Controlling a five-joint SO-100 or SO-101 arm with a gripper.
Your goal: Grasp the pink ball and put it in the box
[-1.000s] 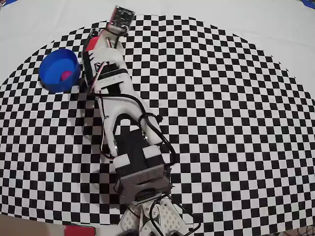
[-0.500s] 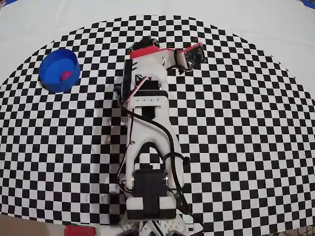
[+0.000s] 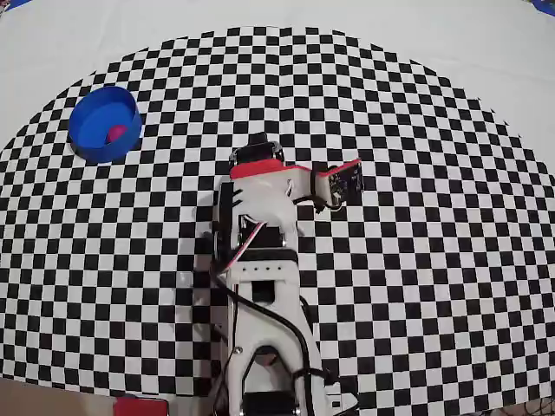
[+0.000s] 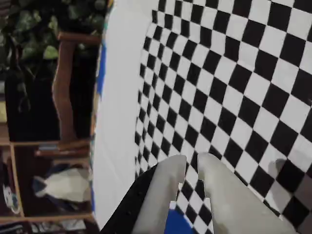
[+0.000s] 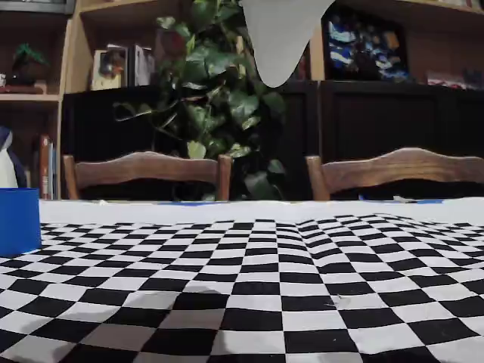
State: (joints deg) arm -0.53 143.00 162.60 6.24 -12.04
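The pink ball [image 3: 115, 133] lies inside the box [image 3: 84, 139], a round blue container at the far left of the checkered mat in the overhead view. The fixed view shows only the box's wall [image 5: 17, 221] at its left edge. My arm is folded back near the mat's middle, its red wrist [image 3: 257, 168] well to the right of the box. In the wrist view my gripper [image 4: 192, 163] is shut with nothing held, and a bit of the blue box [image 4: 176, 222] shows between the pale fingers. One pale fingertip [image 5: 278, 38] hangs at the top of the fixed view.
The checkered mat [image 3: 416, 225] lies on a white cloth [image 3: 468, 35]. A flat red piece [image 3: 139, 406] sits at the near edge. Two wooden chairs [image 5: 147, 170] and a leafy plant [image 5: 219, 98] stand behind the table's far edge.
The arm has swung right, away from the box, and drawn back toward its base. The pink ball has stayed in the box.
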